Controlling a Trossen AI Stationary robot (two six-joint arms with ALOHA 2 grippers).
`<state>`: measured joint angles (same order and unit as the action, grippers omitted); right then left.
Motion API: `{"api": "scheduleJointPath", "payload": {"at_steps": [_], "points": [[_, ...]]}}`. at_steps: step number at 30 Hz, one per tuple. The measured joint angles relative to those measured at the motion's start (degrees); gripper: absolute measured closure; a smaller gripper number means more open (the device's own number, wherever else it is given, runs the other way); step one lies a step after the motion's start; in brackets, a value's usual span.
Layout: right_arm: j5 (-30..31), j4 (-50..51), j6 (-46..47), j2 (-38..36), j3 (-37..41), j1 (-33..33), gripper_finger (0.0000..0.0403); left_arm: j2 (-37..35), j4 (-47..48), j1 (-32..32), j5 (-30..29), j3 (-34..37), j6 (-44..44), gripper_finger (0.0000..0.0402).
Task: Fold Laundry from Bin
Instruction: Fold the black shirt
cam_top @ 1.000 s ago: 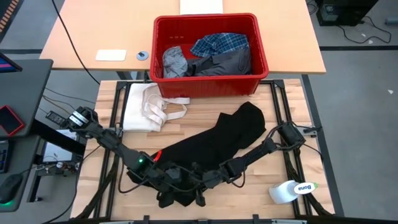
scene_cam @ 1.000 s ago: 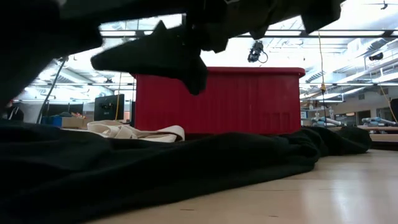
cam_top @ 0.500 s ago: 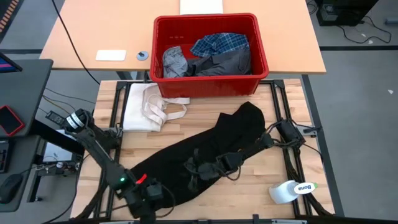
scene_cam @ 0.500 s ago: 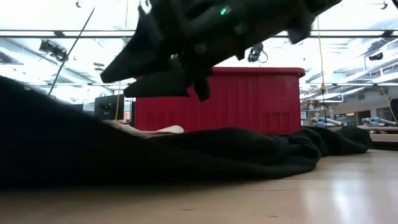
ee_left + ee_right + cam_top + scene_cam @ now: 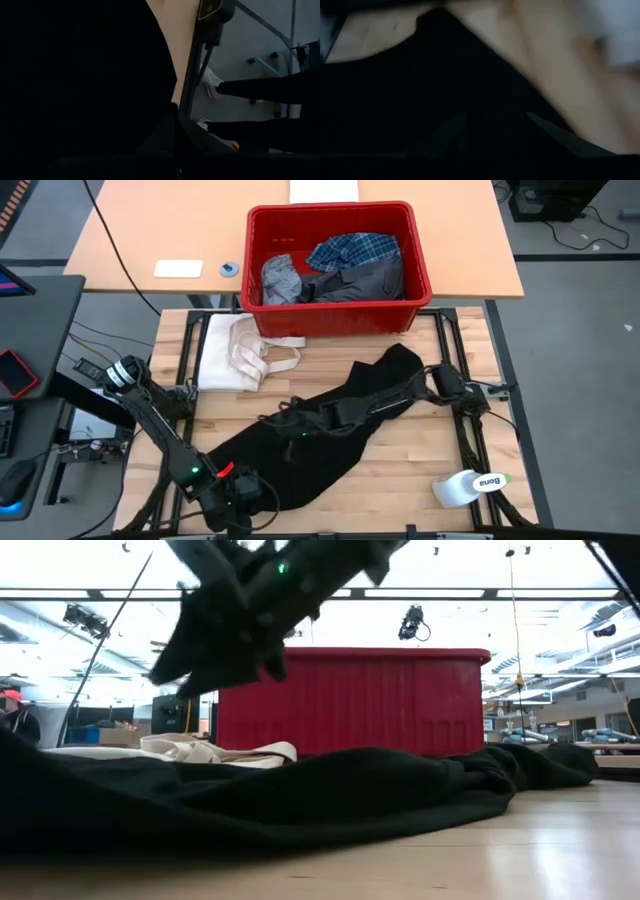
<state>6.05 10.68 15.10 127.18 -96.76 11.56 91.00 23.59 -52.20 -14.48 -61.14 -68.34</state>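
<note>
The large black garment [image 5: 290,465] lies in a diagonal band across the wooden table, from the near left to the far right. My left gripper [image 5: 235,502] is shut on its near-left end at the table's near edge. My right gripper [image 5: 287,420] hovers open over the garment's middle, its two fingers apart above the black cloth [image 5: 395,100]. The red bin [image 5: 425,275] stands at the far edge. It holds a plaid shirt [image 5: 355,248], a light grey garment [image 5: 280,280] and a dark grey one [image 5: 368,280]. My left gripper holds the black garment by its near-left end [image 5: 252,480], coming down at a slant toward the near-left corner. The gripper and the cloth [image 5: 75,75] hide the pinch itself. The rest of the garment lies stretched out on the table.
A cream-white cloth with strap loops [image 5: 240,350] lies at the far left, beside the bin. A white bottle [image 5: 468,486] lies on its side at the near right. Bare wood shows near right of the garment.
My left gripper has pulled the garment's near end toward the near-left corner, drawing the bunched cloth out into a longer band, then stopped. My right gripper has gone from the near edge toward the far left, over the garment's middle.
</note>
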Motion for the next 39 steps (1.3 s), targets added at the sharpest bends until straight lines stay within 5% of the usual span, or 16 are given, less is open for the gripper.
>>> {"api": "scheduleJointPath", "payload": {"at_steps": [5,11,23,31,39], "points": [[-5.7,0.8,-1.2,3.7,-0.8,1.2,0.0199,0.0,0.9,-0.4,0.0,0.0,-0.1,0.0395],[-3.5,0.1,-5.4,6.1,-0.7,4.6,0.0215,0.0,1.1,-0.8,0.0,0.0,-0.5,0.0395],[-2.7,-0.6,-0.3,7.1,-0.7,4.7,0.0388,0.0,1.1,-1.1,0.0,0.0,-0.6,0.0395],[-3.1,0.1,1.5,2.0,-0.8,4.8,0.033,0.0,1.2,-2.0,0.0,0.0,-1.0,0.0395],[-6.8,1.1,5.5,2.0,-0.8,4.8,0.0361,0.0,1.6,-2.0,-0.3,0.0,-1.1,0.0395]]}}
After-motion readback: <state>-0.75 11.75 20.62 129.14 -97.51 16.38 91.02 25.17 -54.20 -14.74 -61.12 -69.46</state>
